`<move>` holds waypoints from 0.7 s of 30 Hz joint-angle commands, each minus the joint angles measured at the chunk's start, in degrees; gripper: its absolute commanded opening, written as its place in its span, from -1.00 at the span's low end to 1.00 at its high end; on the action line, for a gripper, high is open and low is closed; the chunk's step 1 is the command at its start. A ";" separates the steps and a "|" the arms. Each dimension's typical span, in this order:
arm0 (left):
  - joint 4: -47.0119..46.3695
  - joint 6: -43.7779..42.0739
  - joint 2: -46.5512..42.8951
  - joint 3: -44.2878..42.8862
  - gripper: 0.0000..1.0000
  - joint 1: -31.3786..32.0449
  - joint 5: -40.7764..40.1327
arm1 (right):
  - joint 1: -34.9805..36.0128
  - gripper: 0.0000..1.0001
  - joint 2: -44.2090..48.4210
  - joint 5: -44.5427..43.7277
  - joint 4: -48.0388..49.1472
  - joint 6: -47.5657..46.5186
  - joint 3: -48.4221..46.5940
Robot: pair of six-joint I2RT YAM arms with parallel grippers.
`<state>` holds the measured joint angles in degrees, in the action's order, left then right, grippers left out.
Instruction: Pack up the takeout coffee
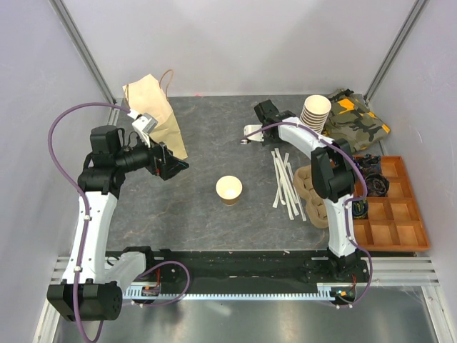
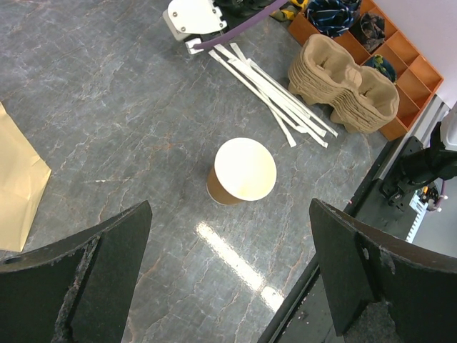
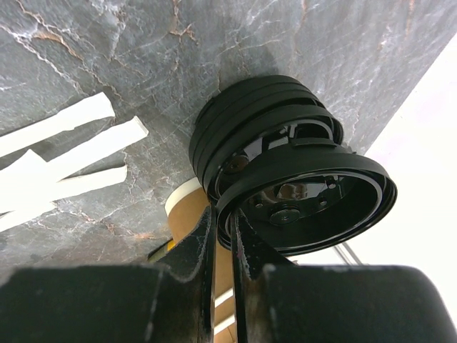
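Lidless cup (image 1: 229, 190) stands upright mid-frame in top view, down-left of the right gripper (image 3: 223, 227), which pinches the top black lid (image 3: 314, 196) by its rim; left gripper (image 1: 173, 166) gapes empty at cup's left.

Bare table (image 1: 193, 143) rings the cup (image 1: 229, 190). Strips (image 1: 284, 184) and stacked carriers (image 1: 314, 194) crowd its right, the right gripper (image 3: 223, 229) pinching a lid (image 3: 307, 193) behind them; the bag (image 1: 156, 118) lies far left.
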<state>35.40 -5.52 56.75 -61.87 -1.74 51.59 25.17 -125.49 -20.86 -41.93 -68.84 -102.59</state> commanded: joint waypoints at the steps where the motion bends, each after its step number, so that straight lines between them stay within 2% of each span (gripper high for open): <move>1: -2.17 -1.42 -0.94 -1.33 1.00 0.33 1.49 | 1.63 -1.00 5.77 0.73 -0.16 1.86 -2.97; 11: -0.77 -3.53 -2.35 -3.43 1.00 0.33 5.62 | 8.14 -1.00 14.83 13.37 -10.00 14.86 -10.17; 14: 0.37 -6.33 -2.87 -4.49 1.00 0.42 7.02 | 8.41 -1.00 17.99 22.59 -14.92 23.11 -13.60; 15: 0.46 -6.96 -3.66 -4.58 1.00 0.42 7.29 | 8.32 -1.00 19.22 28.54 -16.59 24.79 -13.69; 21: -1.55 -12.49 -4.90 -5.11 0.98 4.28 6.51 | 8.32 -1.00 31.70 50.02 -13.89 38.94 -4.83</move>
<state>35.86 -11.42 52.90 -64.62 -0.03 56.55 33.78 -101.27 10.46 -55.20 -41.89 -111.31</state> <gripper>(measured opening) 0.994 0.150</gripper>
